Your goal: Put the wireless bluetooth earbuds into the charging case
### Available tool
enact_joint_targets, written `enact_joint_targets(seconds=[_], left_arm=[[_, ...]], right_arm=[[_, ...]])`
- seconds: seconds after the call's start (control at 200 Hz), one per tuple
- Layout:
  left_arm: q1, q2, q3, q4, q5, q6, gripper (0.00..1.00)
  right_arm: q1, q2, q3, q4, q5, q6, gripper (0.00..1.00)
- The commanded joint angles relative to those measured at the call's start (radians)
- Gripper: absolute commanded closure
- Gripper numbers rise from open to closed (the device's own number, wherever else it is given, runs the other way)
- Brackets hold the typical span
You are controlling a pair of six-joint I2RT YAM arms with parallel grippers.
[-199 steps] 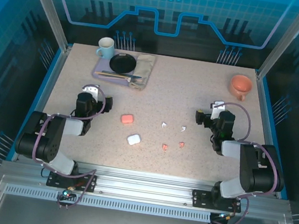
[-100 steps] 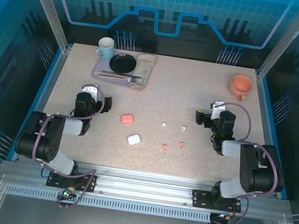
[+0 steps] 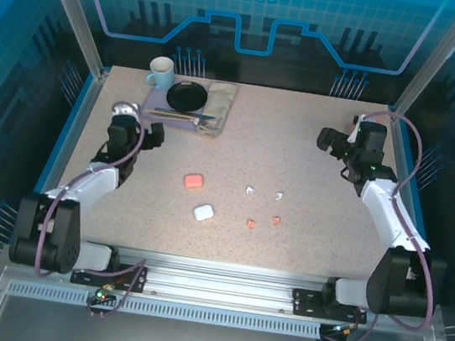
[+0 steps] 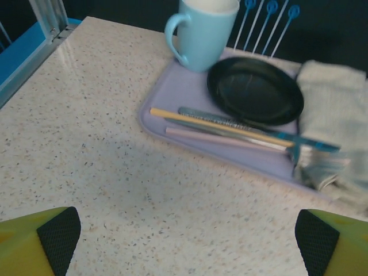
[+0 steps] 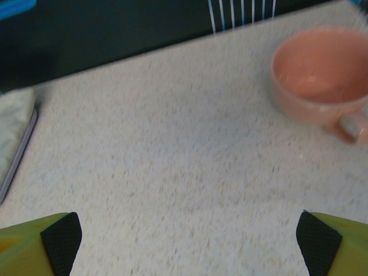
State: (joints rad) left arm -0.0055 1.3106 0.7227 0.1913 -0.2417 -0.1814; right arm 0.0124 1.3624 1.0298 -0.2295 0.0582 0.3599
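Two white earbuds [image 3: 249, 190] [image 3: 279, 196] and two salmon-pink earbuds [image 3: 250, 224] [image 3: 276, 221] lie loose on the speckled table, right of centre. To their left sit a salmon-pink charging case [image 3: 194, 181] and a white charging case [image 3: 203, 212], both closed. My left gripper [image 3: 137, 130] [image 4: 187, 236] hovers open and empty at the back left, just short of the lilac tray [image 4: 172, 109]. My right gripper [image 3: 345, 149] [image 5: 188, 237] hovers open and empty at the back right, over bare table.
The lilac tray [image 3: 153, 109] holds a light blue mug [image 3: 161, 72], a black plate [image 3: 187, 95], chopsticks and cutlery [image 4: 230, 129], with a folded cloth [image 3: 220, 102] on it. A pink cup [image 5: 316, 80] stands ahead and to the right of my right gripper. Blue frame rails border the table.
Both arms have unfolded from their tucked poses and reached toward the back: the left gripper toward the tray, the right toward the pink cup. Earbuds and cases have not moved.
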Motion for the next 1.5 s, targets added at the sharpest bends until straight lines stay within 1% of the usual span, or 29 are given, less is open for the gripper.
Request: enact_joint_targets(seconds=[0.0,0.08,0.185,0.235,0.36,0.465,0.565,0.655,0.755,0.875,1.256,1.496], left_arm=[[-0.001,-0.046,0.108,-0.350,-0.022,-0.158,0.01],[-0.003,-0.053,0.180,-0.485,0.019,-0.228,0.01],[-0.005,-0.057,0.243,-0.614,0.109,-0.289,0.01],[-0.005,-0.062,0.257,-0.658,0.139,-0.315,0.01],[-0.009,-0.094,0.254,-0.690,0.182,-0.364,0.01],[-0.010,-0.107,0.258,-0.713,0.197,-0.394,0.01],[-0.010,-0.108,0.264,-0.734,0.201,-0.408,0.01],[-0.007,-0.112,0.266,-0.747,0.194,-0.417,0.01],[0.004,-0.112,0.276,-0.751,0.190,-0.418,0.01],[0.013,-0.103,0.282,-0.753,0.185,-0.418,0.01],[0.025,-0.106,0.296,-0.762,0.192,-0.402,0.01],[0.028,-0.103,0.301,-0.753,0.202,-0.400,0.01]], right_arm=[[0.045,0.027,0.050,-0.290,-0.151,0.008,0.00],[0.136,0.044,0.113,-0.417,-0.134,-0.013,0.04],[0.311,0.067,0.158,-0.523,-0.087,-0.001,0.06],[0.398,0.083,0.173,-0.553,-0.065,0.030,0.07],[0.588,0.163,0.223,-0.606,-0.038,0.124,0.07],[0.731,0.285,0.300,-0.638,-0.009,0.181,0.08],[0.845,0.415,0.398,-0.683,0.026,0.207,0.08],[0.915,0.529,0.493,-0.723,0.029,0.220,0.09],[0.967,0.623,0.571,-0.740,0.041,0.238,0.10],[0.999,0.700,0.632,-0.746,0.042,0.256,0.10],[1.004,0.813,0.704,-0.720,0.023,0.272,0.11],[1.005,0.856,0.745,-0.742,0.045,0.306,0.12]])
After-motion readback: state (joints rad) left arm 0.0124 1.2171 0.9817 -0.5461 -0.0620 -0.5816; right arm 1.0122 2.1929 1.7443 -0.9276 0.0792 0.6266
